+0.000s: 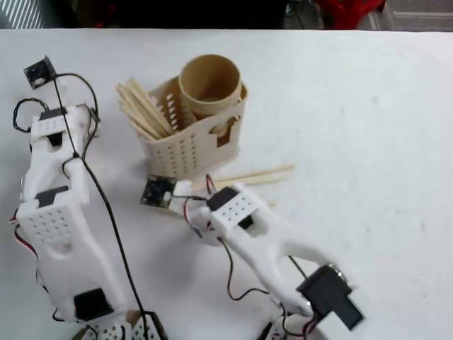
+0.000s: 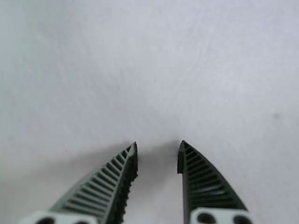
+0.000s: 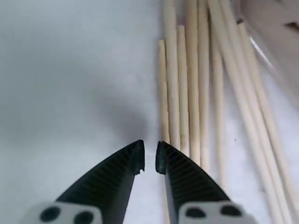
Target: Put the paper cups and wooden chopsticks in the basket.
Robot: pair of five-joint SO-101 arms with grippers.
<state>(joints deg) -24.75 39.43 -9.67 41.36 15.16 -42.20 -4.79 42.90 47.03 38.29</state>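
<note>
White counter (image 1: 368,106) right across the high view, with a dark strip of room along the far edge; near the middle, a cream perforated basket (image 1: 191,152), upright; inside it a paper cup (image 1: 210,85), mouth up, rim above the basket's wall, perhaps the top of a stack, though hard to tell from this angle; beside the cup, in the same basket, a bundle of wooden chopsticks (image 1: 145,110), leaning outward and away from the cup, ends well above the rim.

Just in front of the basket, flat on the counter, loose chopsticks (image 1: 263,174), side by side, partly hidden under the right arm (image 1: 248,219); right gripper (image 3: 149,156) low over the counter at the edge of that loose row; tips drawn nearly together, a thin slit between them, nothing in the slit; nearest stick just beside and under one finger.

Left arm (image 1: 56,205) folded back at the counter's left side, well apart from the basket; left gripper (image 2: 157,156) pointed at bare counter, tips moderately spread, holding nothing.
</note>
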